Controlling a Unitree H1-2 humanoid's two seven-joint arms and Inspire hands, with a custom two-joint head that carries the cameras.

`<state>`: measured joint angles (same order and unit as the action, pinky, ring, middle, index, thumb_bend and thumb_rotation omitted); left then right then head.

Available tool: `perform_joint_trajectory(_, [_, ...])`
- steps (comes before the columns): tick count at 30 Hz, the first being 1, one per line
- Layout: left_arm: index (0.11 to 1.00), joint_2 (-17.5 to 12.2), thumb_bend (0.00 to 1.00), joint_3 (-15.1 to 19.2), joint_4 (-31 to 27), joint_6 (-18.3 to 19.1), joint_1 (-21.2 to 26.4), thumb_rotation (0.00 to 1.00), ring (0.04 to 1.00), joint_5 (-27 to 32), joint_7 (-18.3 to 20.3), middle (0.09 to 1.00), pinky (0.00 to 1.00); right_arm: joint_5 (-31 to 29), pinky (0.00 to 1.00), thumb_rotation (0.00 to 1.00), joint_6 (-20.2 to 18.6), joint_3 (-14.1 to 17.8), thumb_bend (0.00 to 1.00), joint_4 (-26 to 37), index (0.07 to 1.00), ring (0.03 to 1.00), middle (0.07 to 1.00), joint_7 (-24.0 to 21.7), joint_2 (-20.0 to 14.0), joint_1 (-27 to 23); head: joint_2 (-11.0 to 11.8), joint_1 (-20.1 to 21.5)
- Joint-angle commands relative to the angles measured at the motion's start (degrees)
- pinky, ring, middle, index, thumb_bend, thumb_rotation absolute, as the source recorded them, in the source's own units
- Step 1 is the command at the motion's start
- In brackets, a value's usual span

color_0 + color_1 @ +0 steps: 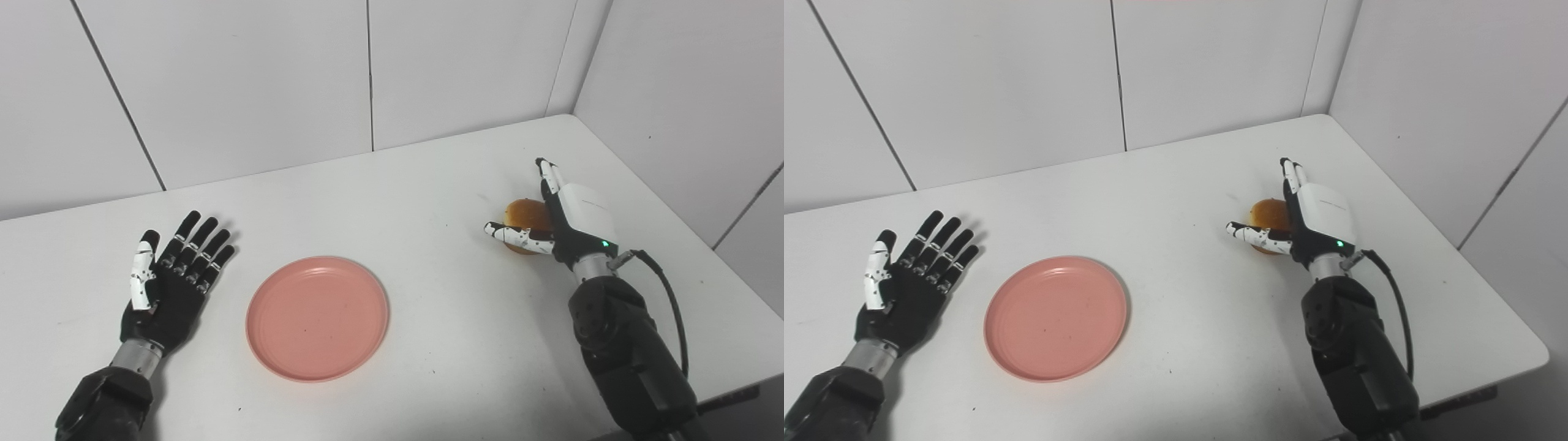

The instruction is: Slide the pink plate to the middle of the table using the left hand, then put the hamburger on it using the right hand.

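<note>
Pink plate (317,318) flat on white counter (429,184), empty, roughly mid-counter, a bit toward left side. Left hand (165,288) lies palm up just beside plate's left edge, not touching it — fingers spread, holding nothing. Hamburger (523,215) sits on counter, well apart from plate, to the right. Right hand (560,223) open beside it w/ thumb across front — grip not closed yet.

A bare test lab: white table (429,184) boxed in by white panel walls (245,79)
</note>
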<state>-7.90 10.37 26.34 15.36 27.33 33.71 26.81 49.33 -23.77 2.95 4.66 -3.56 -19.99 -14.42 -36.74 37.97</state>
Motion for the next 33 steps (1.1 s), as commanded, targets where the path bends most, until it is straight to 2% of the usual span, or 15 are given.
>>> perform_joint_trajectory(1, [0.936,-1.10,0.38,-0.21,3.18,6.25,-4.87,1.00,0.925,-2.32,-4.31,0.939,0.96,0.36,0.79,0.75,-0.88,0.10,1.00,0.37,0.997,0.918,0.979,1.65,-1.54,-1.84,-0.17,0.02])
perform_joint_trajectory(11, [0.920,-1.11,0.38,-0.10,3.04,6.51,-4.79,1.00,0.911,-2.19,-4.46,0.923,0.94,-0.35,0.77,0.68,-0.91,0.10,1.00,-2.37,0.976,0.905,0.964,2.30,-2.06,-2.66,-0.59,0.09])
perform_joint_trajectory(19, [0.920,-1.25,0.38,-0.01,3.46,6.44,-4.58,1.00,0.905,-2.19,-4.32,0.921,0.93,-0.17,0.75,0.63,-2.36,0.07,1.00,-3.54,0.958,0.888,0.935,2.62,-1.93,-3.30,-0.89,0.12])
perform_joint_trajectory(25, [0.911,-1.26,0.39,0.06,3.38,6.62,-4.54,1.00,0.904,-2.20,-4.35,0.915,0.94,-0.73,0.70,0.59,-2.77,0.39,0.97,-4.48,0.911,0.836,0.885,3.86,-2.08,-3.80,-1.06,-0.03])
perform_joint_trajectory(27, [0.914,-1.32,0.39,-0.05,3.47,6.39,-4.52,1.00,0.908,-2.37,-4.18,0.920,0.94,-1.46,0.65,0.57,-2.70,0.94,0.96,-4.59,0.877,0.788,0.849,4.78,-1.74,-4.00,-1.06,-0.03])
perform_joint_trajectory(29, [0.913,-1.31,0.39,-0.12,3.39,6.25,-4.57,1.00,0.907,-2.48,-4.20,0.919,0.93,-2.76,0.59,0.48,-1.74,1.58,0.90,-4.53,0.805,0.716,0.779,6.29,-1.37,-4.02,-1.06,-0.03])
perform_joint_trajectory(33, [0.911,-1.18,0.39,-0.02,3.08,6.56,-4.65,1.00,0.907,-2.33,-4.46,0.917,0.94,-6.08,0.42,0.36,0.50,2.03,0.76,-5.08,0.614,0.510,0.577,8.57,-1.61,-3.87,-1.21,-0.20])
